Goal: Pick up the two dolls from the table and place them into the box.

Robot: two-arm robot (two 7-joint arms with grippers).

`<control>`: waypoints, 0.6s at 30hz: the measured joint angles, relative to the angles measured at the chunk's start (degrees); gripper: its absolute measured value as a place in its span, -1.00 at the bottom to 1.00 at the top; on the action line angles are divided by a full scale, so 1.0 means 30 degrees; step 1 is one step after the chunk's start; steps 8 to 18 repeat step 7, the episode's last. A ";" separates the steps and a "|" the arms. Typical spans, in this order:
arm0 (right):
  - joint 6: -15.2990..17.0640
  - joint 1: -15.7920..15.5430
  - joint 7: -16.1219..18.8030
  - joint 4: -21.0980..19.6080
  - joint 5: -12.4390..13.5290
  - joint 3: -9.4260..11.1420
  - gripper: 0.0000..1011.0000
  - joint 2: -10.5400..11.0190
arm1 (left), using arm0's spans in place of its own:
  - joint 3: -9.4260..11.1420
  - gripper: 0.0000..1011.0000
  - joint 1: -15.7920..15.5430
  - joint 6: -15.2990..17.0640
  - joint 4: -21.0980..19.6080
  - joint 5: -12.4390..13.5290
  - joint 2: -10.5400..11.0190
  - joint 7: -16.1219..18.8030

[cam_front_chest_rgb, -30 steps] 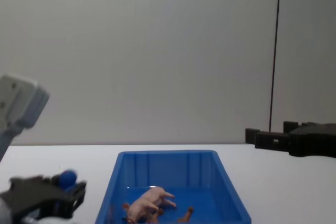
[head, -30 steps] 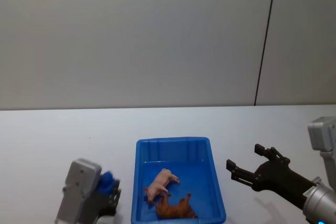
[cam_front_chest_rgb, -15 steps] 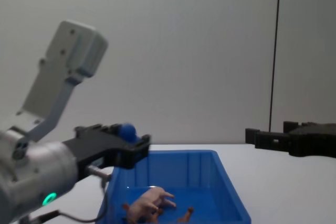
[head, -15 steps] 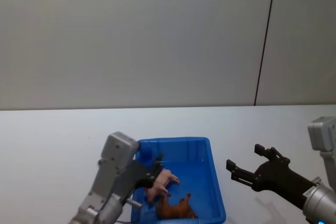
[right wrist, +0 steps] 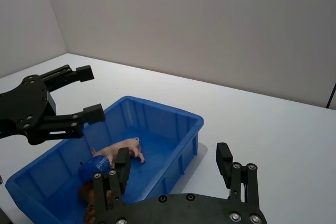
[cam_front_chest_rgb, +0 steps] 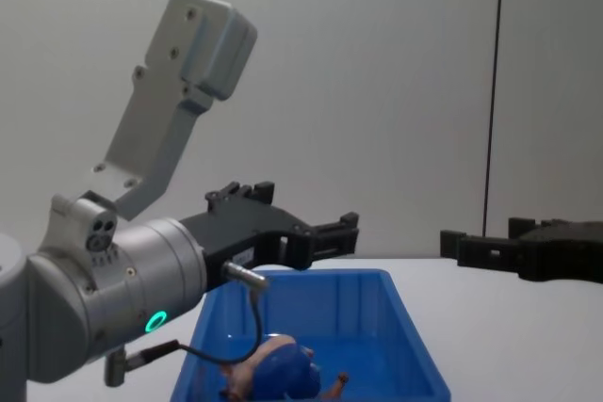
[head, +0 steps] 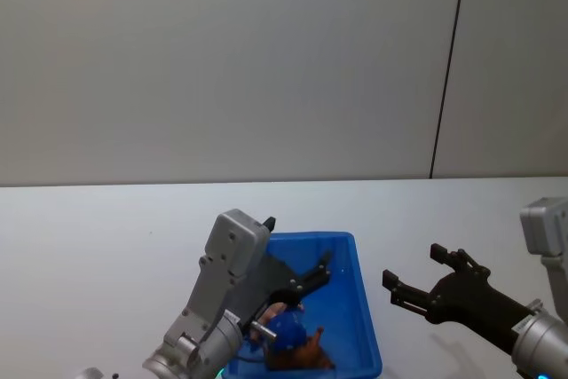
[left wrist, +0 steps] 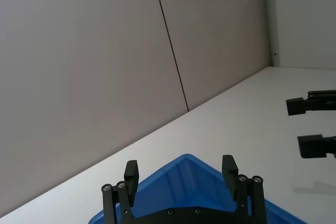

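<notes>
Two dolls (right wrist: 118,153) in box (right wrist: 173,121), below open left gripper (right wrist: 79,95)

No text, label, brand, number or sign can be read on anything here.
</notes>
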 joint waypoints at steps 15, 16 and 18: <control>0.0000 0.0000 0.0001 -0.0001 0.0000 0.0000 0.98 0.0000 | 0.0016 0.98 0.0044 -0.0544 -0.0223 -0.0157 -0.0013 -0.0394; 0.0000 0.0000 0.0001 -0.0001 0.0000 0.0000 0.98 0.0000 | 0.0016 0.98 0.0044 -0.0544 -0.0223 -0.0157 -0.0013 -0.0394; 0.0000 0.0000 0.0001 -0.0001 0.0000 0.0000 0.98 0.0000 | 0.0016 0.98 0.0044 -0.0544 -0.0223 -0.0157 -0.0013 -0.0394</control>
